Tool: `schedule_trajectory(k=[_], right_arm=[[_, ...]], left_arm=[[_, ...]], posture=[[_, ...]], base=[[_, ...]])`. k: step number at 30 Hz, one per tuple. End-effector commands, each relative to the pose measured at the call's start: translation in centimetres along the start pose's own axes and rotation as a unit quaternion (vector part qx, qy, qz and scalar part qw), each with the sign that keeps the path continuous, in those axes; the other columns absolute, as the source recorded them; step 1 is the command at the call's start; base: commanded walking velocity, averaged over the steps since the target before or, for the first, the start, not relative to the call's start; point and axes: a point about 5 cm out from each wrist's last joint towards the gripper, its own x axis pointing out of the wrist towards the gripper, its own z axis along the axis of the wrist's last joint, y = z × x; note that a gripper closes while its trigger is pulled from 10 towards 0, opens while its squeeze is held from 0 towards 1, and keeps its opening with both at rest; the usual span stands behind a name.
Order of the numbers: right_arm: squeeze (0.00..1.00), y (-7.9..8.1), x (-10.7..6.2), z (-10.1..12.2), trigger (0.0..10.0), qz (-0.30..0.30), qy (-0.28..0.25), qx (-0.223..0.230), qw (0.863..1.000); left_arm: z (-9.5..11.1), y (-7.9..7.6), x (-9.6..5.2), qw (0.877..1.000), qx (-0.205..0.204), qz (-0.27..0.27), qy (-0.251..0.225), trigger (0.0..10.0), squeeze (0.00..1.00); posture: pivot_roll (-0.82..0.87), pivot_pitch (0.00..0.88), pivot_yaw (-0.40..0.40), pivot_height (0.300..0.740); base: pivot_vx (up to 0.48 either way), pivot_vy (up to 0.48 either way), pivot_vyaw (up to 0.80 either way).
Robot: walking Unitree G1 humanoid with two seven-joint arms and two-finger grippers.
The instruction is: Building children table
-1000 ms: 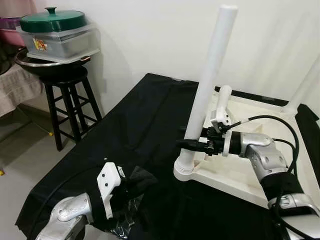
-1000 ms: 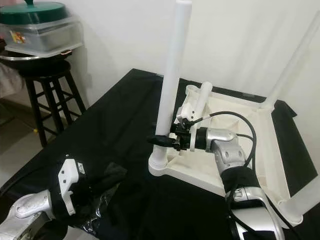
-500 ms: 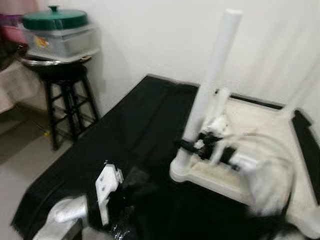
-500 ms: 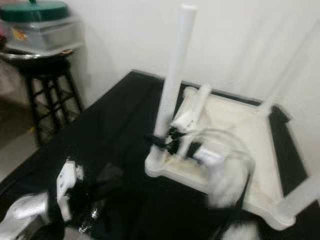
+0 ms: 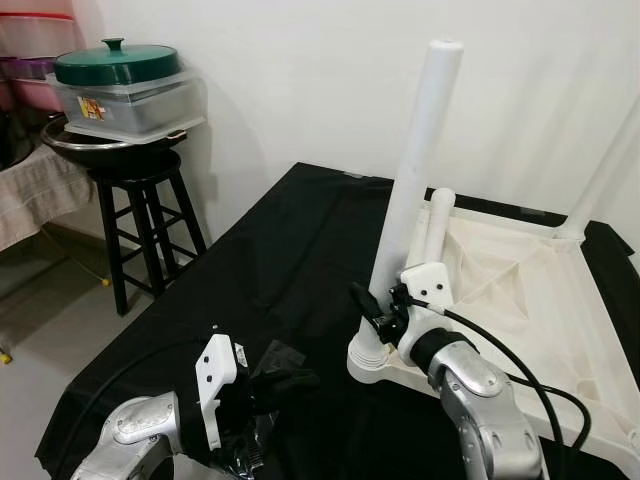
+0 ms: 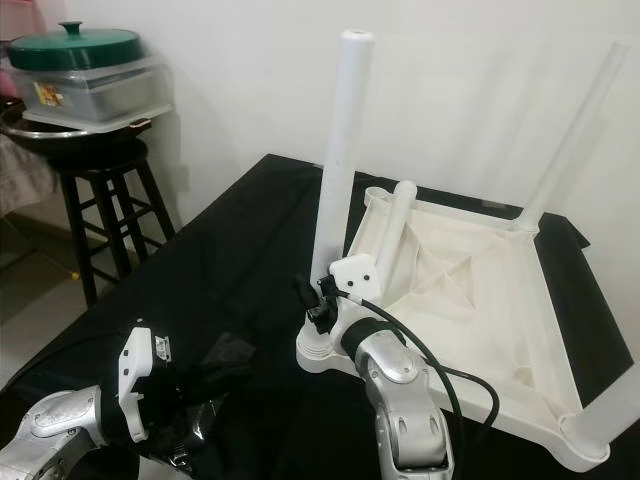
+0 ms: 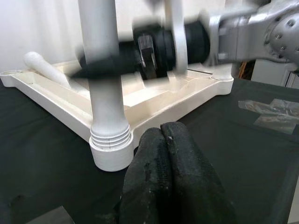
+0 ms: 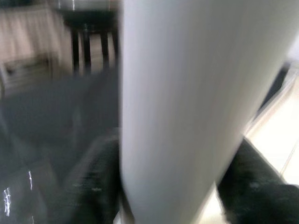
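Here the white tabletop (image 5: 520, 290) is lying upside down on the black cloth (image 5: 280, 250) that is covering the surface. One white leg (image 5: 412, 180) is standing upright in the socket (image 5: 372, 362) at the corner nearest to the robot. Another leg (image 6: 570, 135) is rising at the far corner, and a third one (image 6: 612, 405) is showing at the near right corner. A loose white leg (image 5: 435, 222) is lying tilted inside the upturned frame, just behind the standing leg.

The right gripper (image 5: 372, 312) is reaching to the lower part of the upright leg, just above the socket. Its black fingers (image 8: 96, 182) are sitting one on each side of the leg, so they are spread around it; in the right wrist view the leg is passing between them, very close and blurred.

The left gripper (image 7: 168, 177) is hanging low over the cloth, near the socket corner but apart from it, with its fingers pressed together and holding nothing. A crumpled clear plastic wrap (image 5: 245, 455) is lying on the cloth beside it.

Further to the left, a black wooden stool (image 5: 140, 215) is standing on the floor and is carrying a metal pan (image 5: 100, 140), a clear box (image 5: 125, 105) and a green lid (image 5: 118, 62).
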Motion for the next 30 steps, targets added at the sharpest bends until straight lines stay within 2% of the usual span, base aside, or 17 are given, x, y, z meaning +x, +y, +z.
schedule_trajectory(k=[1,2,5,6,7,8,10,13,14,15,17,20,21,22,23,25,30], right_arm=[[1.0,0.7,0.1,0.6,10.0,0.057,-0.013,0.01,0.998],[1.0,0.7,0.1,0.6,10.0,0.057,-0.013,0.01,0.998],[1.0,0.8,0.0,2.7,10.0,0.153,-0.062,-0.018,0.986],[1.0,0.8,0.0,2.7,10.0,0.153,-0.062,-0.018,0.986],[0.11,0.0,0.2,3.3,10.0,0.189,-0.069,-0.047,0.978],[0.0,-1.0,0.6,3.5,10.0,0.218,-0.067,-0.071,0.971],[0.0,-1.0,0.6,3.5,10.0,0.218,-0.067,-0.071,0.971],[0.0,-3.0,1.6,3.6,10.0,0.286,-0.045,-0.098,0.952],[0.0,-3.0,1.6,3.6,10.0,0.286,-0.045,-0.098,0.952],[0.0,-3.7,2.2,3.6,10.0,0.321,-0.032,-0.101,0.941],[0.0,-3.7,2.2,3.6,10.0,0.321,-0.032,-0.101,0.941],[0.0,-4.7,3.4,3.6,10.0,0.36,-0.008,-0.088,0.929],[0.0,-5.1,3.8,3.7,8.0,0.365,-0.004,-0.079,0.928],[0.0,-5.1,3.8,3.7,8.0,0.365,-0.004,-0.079,0.928],[0.0,-5.5,4.2,3.9,0.5,0.37,-0.002,-0.069,0.927],[0.0,-5.7,4.3,3.9,0.0,0.374,0.001,-0.066,0.925],[0.0,-6.0,4.4,4.0,0.0,0.383,-0.001,-0.065,0.921]], left_arm=[[-0.3,0.0,0.3,1.0,0.002,-0.002,0.004,10.0,0.0],[-0.3,0.0,0.3,1.0,0.002,-0.002,0.004,10.0,0.0],[-0.3,0.0,0.4,1.0,0.002,-0.003,0.005,10.0,0.0],[-0.3,0.0,0.4,1.0,0.002,-0.003,0.005,10.0,0.0],[-0.4,0.1,0.5,1.0,0.003,-0.004,0.005,10.0,0.0],[-0.5,0.1,0.6,1.0,0.004,-0.005,0.007,10.0,0.0],[-0.5,0.1,0.6,1.0,0.004,-0.005,0.007,10.0,0.0],[-0.6,0.1,0.9,1.0,0.006,-0.004,0.009,10.0,0.0],[-0.6,0.1,0.9,1.0,0.006,-0.004,0.009,10.0,0.0],[-0.7,0.1,1.0,1.0,0.007,-0.004,0.01,10.0,0.0],[-0.7,0.1,1.0,1.0,0.007,-0.004,0.01,10.0,0.0],[-0.8,0.1,1.2,1.0,0.01,-0.004,0.013,10.0,0.0],[-0.9,0.1,1.3,1.0,0.012,-0.003,0.015,10.0,0.0],[-0.9,0.1,1.3,1.0,0.012,-0.003,0.015,10.0,0.0],[-0.9,0.0,1.4,1.0,0.014,-0.003,0.015,10.0,0.0],[-0.9,0.0,1.4,1.0,0.015,-0.002,0.015,10.0,0.0],[-1.0,0.0,1.5,1.0,0.016,0.0,0.015,10.0,0.0]], posture=[[-0.06,0.0,-0.073,0.74],[-0.06,0.0,-0.073,0.74],[-0.06,0.0,-0.069,0.74],[-0.06,0.0,-0.069,0.74],[-0.06,0.0,-0.067,0.74],[-0.05,0.0,-0.069,0.74],[-0.05,0.0,-0.069,0.74],[-0.04,0.0,-0.076,0.74],[-0.04,0.0,-0.076,0.74],[-0.04,0.0,-0.08,0.74],[-0.04,0.0,-0.08,0.74],[-0.02,0.0,-0.089,0.74],[-0.01,0.0,-0.095,0.74],[-0.01,0.0,-0.095,0.74],[-0.01,0.0,-0.097,0.74],[0.0,0.0,-0.098,0.74],[-0.01,0.0,-0.095,0.74]], base=[[0.0,0.0,0.0],[0.0,0.0,0.0],[0.0,0.0,0.0],[0.0,0.0,0.0],[0.0,0.0,0.0],[0.0,0.0,0.0],[0.0,0.0,0.0],[0.0,0.0,0.0],[0.0,0.0,0.0],[0.0,0.0,0.0],[0.0,0.0,0.0],[0.0,0.0,0.0],[0.0,0.0,0.0],[0.0,0.0,0.0],[0.0,0.0,0.0],[0.0,0.0,0.0],[0.0,0.0,0.0]])
